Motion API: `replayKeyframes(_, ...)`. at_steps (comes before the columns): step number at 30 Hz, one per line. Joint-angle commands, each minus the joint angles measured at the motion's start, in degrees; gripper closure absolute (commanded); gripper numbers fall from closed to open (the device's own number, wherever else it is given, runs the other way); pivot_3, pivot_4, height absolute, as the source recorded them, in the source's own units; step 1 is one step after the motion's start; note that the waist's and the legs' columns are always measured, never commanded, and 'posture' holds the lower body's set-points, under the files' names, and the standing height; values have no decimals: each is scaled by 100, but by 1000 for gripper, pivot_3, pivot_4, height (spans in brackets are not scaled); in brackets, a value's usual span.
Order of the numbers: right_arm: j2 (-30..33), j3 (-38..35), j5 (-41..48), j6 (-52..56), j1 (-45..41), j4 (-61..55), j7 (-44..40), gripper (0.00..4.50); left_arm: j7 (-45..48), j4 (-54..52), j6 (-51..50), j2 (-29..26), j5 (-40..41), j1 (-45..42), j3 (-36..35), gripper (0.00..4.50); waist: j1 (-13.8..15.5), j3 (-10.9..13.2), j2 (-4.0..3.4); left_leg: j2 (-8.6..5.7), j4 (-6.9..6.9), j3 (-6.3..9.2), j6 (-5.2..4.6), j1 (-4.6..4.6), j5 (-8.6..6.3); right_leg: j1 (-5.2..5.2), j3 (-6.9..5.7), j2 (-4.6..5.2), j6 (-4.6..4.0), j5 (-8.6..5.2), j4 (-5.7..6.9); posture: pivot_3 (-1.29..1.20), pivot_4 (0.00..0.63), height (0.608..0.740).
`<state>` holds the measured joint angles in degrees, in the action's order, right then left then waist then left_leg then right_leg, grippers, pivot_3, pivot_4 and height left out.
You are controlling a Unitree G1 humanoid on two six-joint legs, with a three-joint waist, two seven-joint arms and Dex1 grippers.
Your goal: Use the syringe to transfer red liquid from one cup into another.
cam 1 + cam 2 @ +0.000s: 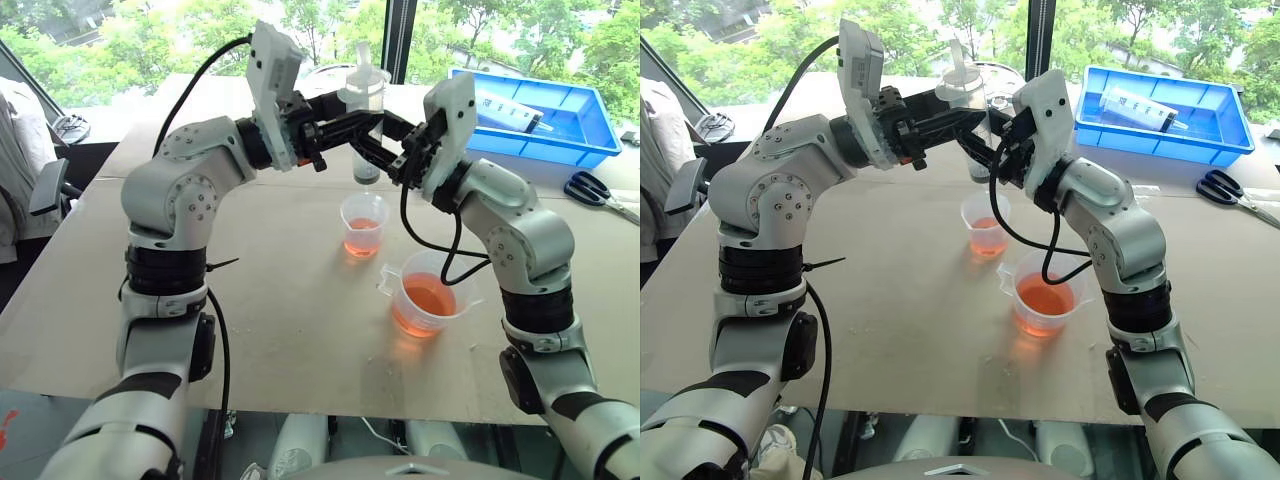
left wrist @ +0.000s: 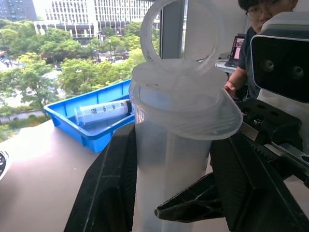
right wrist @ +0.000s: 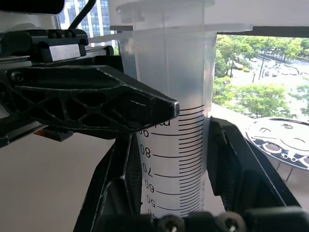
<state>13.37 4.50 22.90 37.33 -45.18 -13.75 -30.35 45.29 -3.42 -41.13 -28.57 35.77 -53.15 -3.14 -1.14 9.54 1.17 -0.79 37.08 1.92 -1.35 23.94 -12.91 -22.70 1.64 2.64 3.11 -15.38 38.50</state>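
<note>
Orange-red liquid (image 1: 424,297) is sitting in the handled cup (image 1: 428,293) on the tabletop (image 1: 290,330), and some in the small cup (image 1: 363,224) beyond. Above it, the left claw (image 1: 372,125) and right claw (image 1: 388,155) are both flanking the upright syringe (image 1: 364,120); the left is pinching it; whether the right is truly pinching, I cannot tell. Keeping it vertical matters.

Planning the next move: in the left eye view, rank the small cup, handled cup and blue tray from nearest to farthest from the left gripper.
1. Small cup, just below the left gripper.
2. Handled cup, lower right.
3. Blue tray, far right.
</note>
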Motion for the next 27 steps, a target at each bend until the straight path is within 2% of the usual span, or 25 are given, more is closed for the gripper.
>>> replayKeyframes(1,98,-44,122,-65,-167,-218,-180,671,-306,-75,8,-48,162,-113,-530,2913,-6,0,0,0,0,0,-1,0,-1,0,0,-1,0,0,0,0,150,740)
replayKeyframes(2,170,-46,123,-79,-185,-225,-245,181,-374,-56,-42,-60,199,-126,-599,2913,-6,0,0,1,0,1,-2,0,-1,0,0,0,0,0,0,0,150,740)
replayKeyframes(3,304,-93,131,-226,-142,-278,-411,80,-536,17,-175,-67,285,-186,-766,2913,0,0,0,1,0,1,-2,0,-1,0,-1,-1,0,0,0,0,150,740)
replayKeyframes(7,1208,-173,388,-289,153,-788,-1373,80,-1361,380,-1081,-323,663,-454,-1533,2913,32,8,5,-1,4,5,-5,3,-3,2,-6,2,1,0,-2,0,150,740)
replayKeyframes(9,1648,-471,862,2,286,-1037,-1712,80,-1615,590,-1968,-670,945,-599,-1812,2913,9,9,6,-1,6,10,-6,6,-4,4,-11,1,2,0,-9,0,150,740)
replayKeyframes(10,1865,-725,1249,142,374,-1177,-1946,80,-1636,805,-2765,-913,1200,-741,-1961,2913,6,11,7,-1,3,9,-7,6,-4,4,-10,1,2,-1,-12,0,150,740)
replayKeyframes(11,2109,-1032,1727,378,479,-1303,-2165,80,-1626,1093,-3740,-1247,1266,-925,-1980,2913,6,16,13,-1,4,9,-7,7,-4,4,-11,0,2,-1,-11,0,150,740)
replayKeyframes(13,2504,-1491,2240,501,726,-1537,-2443,80,-1529,1366,-4835,-1761,1320,-988,-1874,2913,-8,28,18,-1,2,13,-7,7,-4,4,-16,-2,3,-1,-10,0,150,740)
replayKeyframes(16,3068,-2008,2590,390,1250,-1795,-2880,80,-1119,1593,-5125,-2721,1860,-476,-958,2913,-52,29,17,-3,-6,13,-8,4,-5,7,-15,1,12,-8,-14,0,150,740)
replayKeyframes(18,3359,-2320,2729,290,1681,-1967,-3138,80,-942,1794,-5137,-3034,1878,-217,-426,2913,-62,29,16,-2,-16,10,-8,-7,-5,13,-11,5,11,-8,-15,0,150,740)
replayKeyframes(22,3595,-2653,2947,223,2429,-2255,-3192,80,-713,2471,-4944,-2784,1198,-310,273,2913,36,30,20,-2,-8,14,-8,-9,-5,17,-16,9,10,-7,0,0,150,740)
replayKeyframes(27,3684,-2788,2975,99,3176,-2717,-3000,80,-179,3502,-4034,-2295,225,-612,1238,2913,73,28,25,-4,5,8,-8,-6,-5,23,-13,12,9,-8,-2,0,150,740)
